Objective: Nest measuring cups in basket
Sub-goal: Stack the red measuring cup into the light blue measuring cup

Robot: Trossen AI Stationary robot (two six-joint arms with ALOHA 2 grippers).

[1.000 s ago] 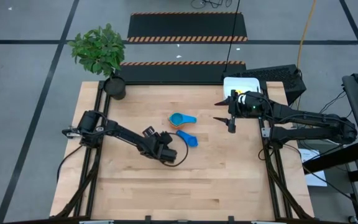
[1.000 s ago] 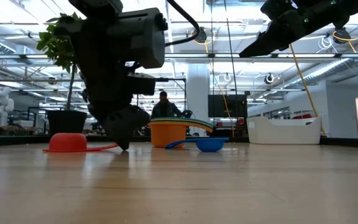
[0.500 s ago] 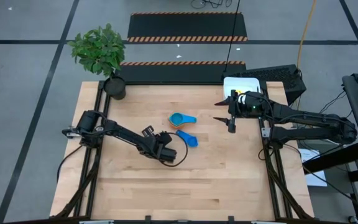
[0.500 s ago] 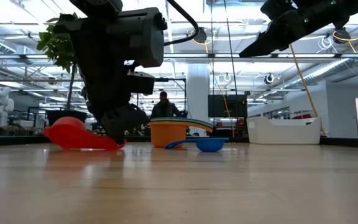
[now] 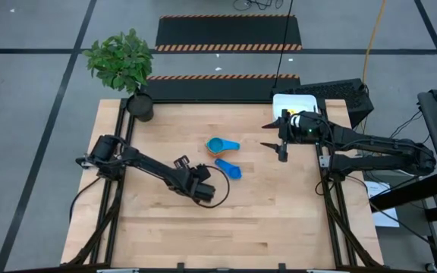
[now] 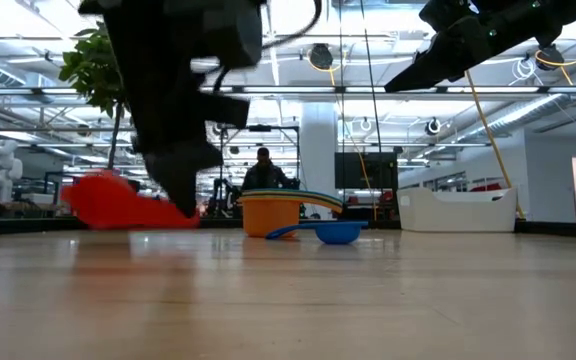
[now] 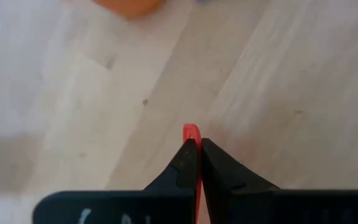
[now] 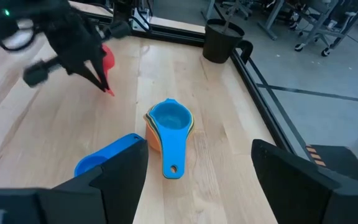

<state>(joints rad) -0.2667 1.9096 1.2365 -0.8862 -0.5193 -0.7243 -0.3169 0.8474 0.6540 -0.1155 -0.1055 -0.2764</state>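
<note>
Left fingers [image 7: 194, 163] clamped on red cup [image 6: 118, 201] by its handle; cup lifted clear of counter [image 5: 279, 220], tilted, near-left of the stack. Right fingers [image 5: 271, 135] spread wide, empty, hovering right of the stack, between it and the basket [image 5: 294, 104].

Stack [image 8: 169, 127] at mid-counter: light blue cup on top, orange at the bottom, yellow edge between. Dark blue cup [image 5: 229, 168] loose just beside the stack, on its near-right side. Sixth cup not discernible.

Progress judged early: partial nesting only, on the counter. Basket stands well apart from the stack, far-right corner; no cup visible inside. Outstanding: red and dark blue nested, whole set moved into basket.
</note>
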